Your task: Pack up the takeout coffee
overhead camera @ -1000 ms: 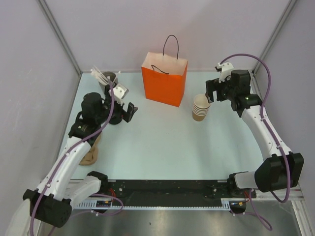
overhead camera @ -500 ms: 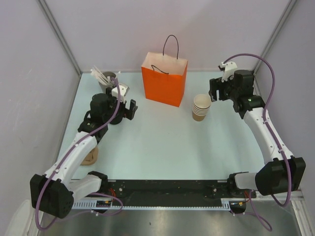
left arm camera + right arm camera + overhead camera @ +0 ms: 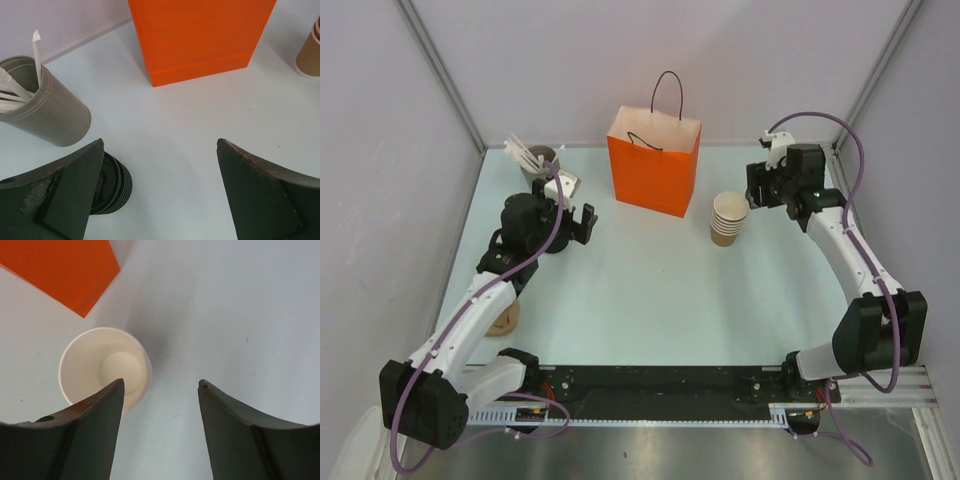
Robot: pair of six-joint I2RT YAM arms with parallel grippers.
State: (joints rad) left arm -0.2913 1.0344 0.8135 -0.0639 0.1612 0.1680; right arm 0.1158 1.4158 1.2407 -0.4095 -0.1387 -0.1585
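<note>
No lidded takeout coffee shows in any view. An orange paper bag [image 3: 654,162] stands open at the back centre. A stack of lidless tan cups [image 3: 727,219] stands to its right. My right gripper [image 3: 760,188] hovers partly open just right of that stack; in the right wrist view the top cup's pale inside [image 3: 102,367] lies beside and partly behind the left finger, outside my right gripper's [image 3: 161,385] gap. My left gripper [image 3: 582,222] is open and empty, with a stack of black lids [image 3: 112,182] by its left finger [image 3: 65,195].
A beige holder with white sticks [image 3: 535,160] stands at the back left and shows in the left wrist view [image 3: 45,107]. A tan object [image 3: 503,318] lies partly under the left arm. The bag [image 3: 200,35] fills the top of the left wrist view.
The right gripper has drawn slightly right, away from the cup stack. The left arm's upper part has shifted a little right; its gripper stays near the lids. The left stays open; the right is closing.
</note>
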